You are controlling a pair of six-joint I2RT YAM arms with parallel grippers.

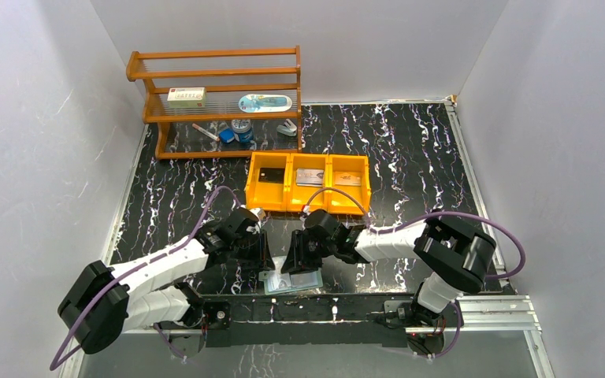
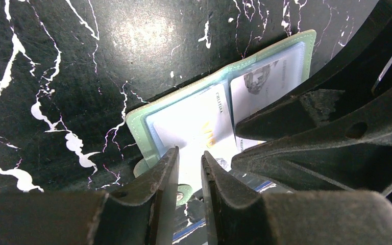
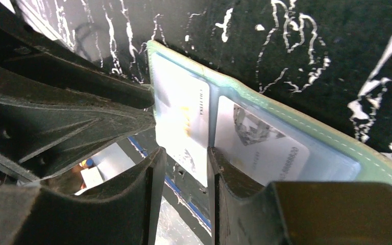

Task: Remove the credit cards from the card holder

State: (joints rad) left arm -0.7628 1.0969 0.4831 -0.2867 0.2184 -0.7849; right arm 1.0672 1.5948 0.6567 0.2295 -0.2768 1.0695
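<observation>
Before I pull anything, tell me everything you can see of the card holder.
The card holder lies open and flat on the black marbled table, near its front edge. Pale green, stitched rim, a snap tab at the near edge, two glossy clear pockets showing pale printed cards. The left end effector and right end effector meet over it, fingertips slightly apart at its near edge; contact is unclear.

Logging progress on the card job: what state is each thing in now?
card holder: open on the table, white cards in both inner pockets.
credit cards: one lying in each compartment of the orange tray.
left gripper: fingers a narrow gap apart at the holder's edge; grip unclear.
right gripper: fingers slightly apart over a pocketed card; grip unclear.
</observation>
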